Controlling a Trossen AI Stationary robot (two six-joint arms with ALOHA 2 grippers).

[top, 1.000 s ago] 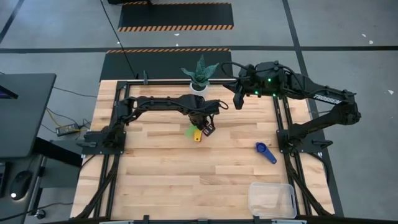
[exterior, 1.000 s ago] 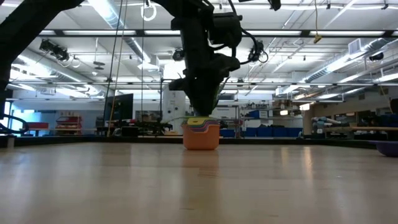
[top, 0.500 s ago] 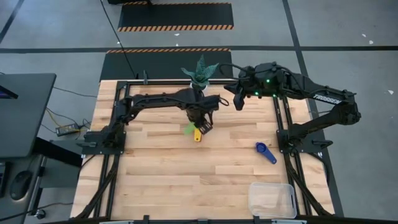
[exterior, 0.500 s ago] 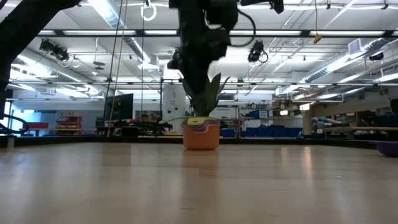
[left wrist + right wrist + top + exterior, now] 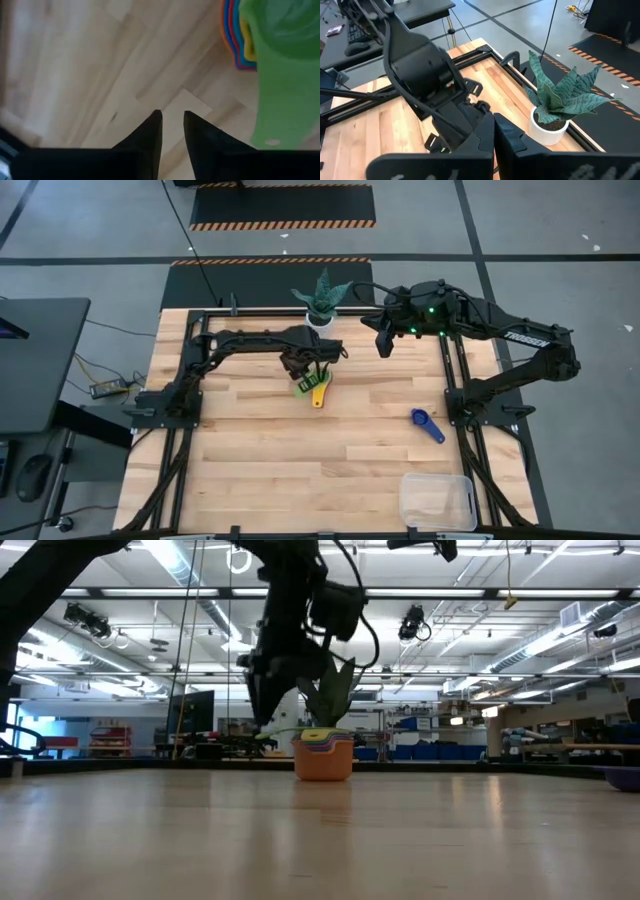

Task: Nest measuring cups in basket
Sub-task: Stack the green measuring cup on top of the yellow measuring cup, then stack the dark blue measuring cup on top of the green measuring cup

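Your left gripper hangs beside the stacked cups, fingers slightly parted, holding nothing. Right gripper waits shut; basket is far off.

1. A large industrial lab or workshop hall is showing around the wooden table, which is standing on a grey concrete floor.
2. Black-and-orange hazard-striped mats are lying on that floor beyond the table, marking out work zones.
3. In the low view, long strip lights, exposed ducts and ceiling beams are running overhead, as in a factory-style space.
4. Shelving with blue bins and other workstations are lining the far background.
5. A dark desk with cables is standing beside the table, and a potted plant is sitting at the table's far edge.
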